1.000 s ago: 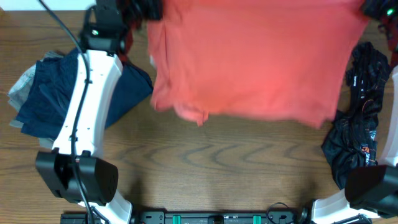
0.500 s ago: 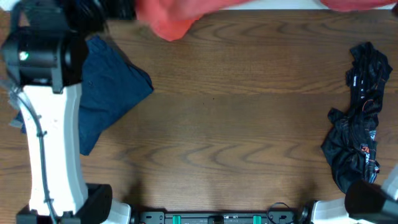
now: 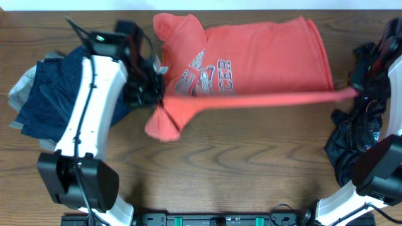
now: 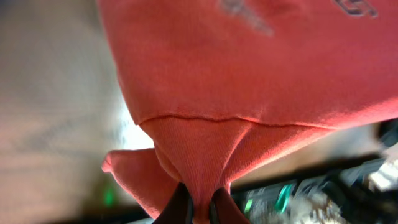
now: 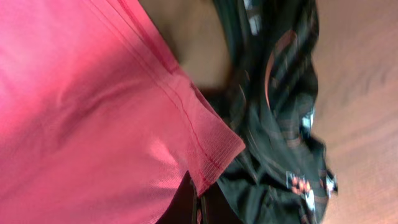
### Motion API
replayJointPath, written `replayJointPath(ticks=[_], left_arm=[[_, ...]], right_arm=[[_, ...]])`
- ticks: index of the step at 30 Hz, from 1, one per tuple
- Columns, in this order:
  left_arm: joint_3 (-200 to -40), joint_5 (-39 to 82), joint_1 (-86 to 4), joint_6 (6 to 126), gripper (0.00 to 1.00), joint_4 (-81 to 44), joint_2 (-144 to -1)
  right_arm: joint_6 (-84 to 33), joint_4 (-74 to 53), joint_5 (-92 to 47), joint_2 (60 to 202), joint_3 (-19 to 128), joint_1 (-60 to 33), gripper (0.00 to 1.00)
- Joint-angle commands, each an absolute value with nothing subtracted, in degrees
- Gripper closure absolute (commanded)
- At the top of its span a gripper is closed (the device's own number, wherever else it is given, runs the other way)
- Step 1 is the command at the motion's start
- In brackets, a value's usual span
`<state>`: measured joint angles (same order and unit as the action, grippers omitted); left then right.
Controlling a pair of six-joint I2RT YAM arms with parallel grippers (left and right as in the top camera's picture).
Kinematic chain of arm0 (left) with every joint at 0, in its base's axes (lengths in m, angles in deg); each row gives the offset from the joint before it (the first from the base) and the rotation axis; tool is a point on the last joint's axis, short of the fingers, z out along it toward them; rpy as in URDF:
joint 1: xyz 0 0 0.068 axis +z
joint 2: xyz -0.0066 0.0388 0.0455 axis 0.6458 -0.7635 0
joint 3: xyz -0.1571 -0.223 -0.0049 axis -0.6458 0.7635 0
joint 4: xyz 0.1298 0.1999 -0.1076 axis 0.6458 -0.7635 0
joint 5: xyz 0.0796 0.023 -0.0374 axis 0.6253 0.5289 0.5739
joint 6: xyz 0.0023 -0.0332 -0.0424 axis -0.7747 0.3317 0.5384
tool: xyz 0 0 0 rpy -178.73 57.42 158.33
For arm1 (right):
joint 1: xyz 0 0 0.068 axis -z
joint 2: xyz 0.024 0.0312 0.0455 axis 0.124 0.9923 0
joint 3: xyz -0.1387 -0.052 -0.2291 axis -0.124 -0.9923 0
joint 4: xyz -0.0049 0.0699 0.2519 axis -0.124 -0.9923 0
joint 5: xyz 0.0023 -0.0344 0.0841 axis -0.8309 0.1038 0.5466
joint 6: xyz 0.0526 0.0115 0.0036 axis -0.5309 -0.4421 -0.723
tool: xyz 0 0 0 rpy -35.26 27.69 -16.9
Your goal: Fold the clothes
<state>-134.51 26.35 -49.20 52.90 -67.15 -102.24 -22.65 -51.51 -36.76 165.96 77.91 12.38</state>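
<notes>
Swung back down onto the desk (image 3: 239,169), the coral-red T-shirt (image 3: 264,59) now lies lettering-up along the far edge, its near hem raised.

Navy-blue garments (image 3: 44,94) are heaped at the left edge. The left tool (image 4: 196,208) is pinched shut on the shirt's bunched left corner, and the right tool (image 5: 198,205) is clamped on the opposite hem corner. Between them the edge is pulled taut, probably to keep the fabric flat for folding. A crumpled black printed garment (image 3: 355,150) lies at the right edge, just beside that tool.
</notes>
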Motion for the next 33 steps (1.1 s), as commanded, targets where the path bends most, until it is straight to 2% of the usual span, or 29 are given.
replayJointPath(ticks=[1,9,20,25,33], left_arm=[[-127.74,27.29,-51.36,53.12,0.94,-68.01,-101.57],[-116.15,30.92,-56.00,52.51,0.94,-71.07,-101.33],[-115.21,31.62,-57.46,53.86,0.93,-73.16,-92.12],[-115.21,31.66,-57.44,53.80,0.94,-63.09,-87.32],[-115.21,31.64,-56.74,54.08,0.94,-43.90,-89.76]], right_arm=[[-24.29,-51.88,-43.05,165.22,74.42,15.25,0.99],[-26.20,-56.23,-46.00,165.22,71.53,19.58,0.99],[-26.13,-58.29,-46.53,165.11,70.00,20.01,0.99],[-24.51,-54.37,-40.60,165.11,69.98,19.12,0.99],[-22.61,-40.32,-32.25,165.11,69.98,15.82,0.98]])
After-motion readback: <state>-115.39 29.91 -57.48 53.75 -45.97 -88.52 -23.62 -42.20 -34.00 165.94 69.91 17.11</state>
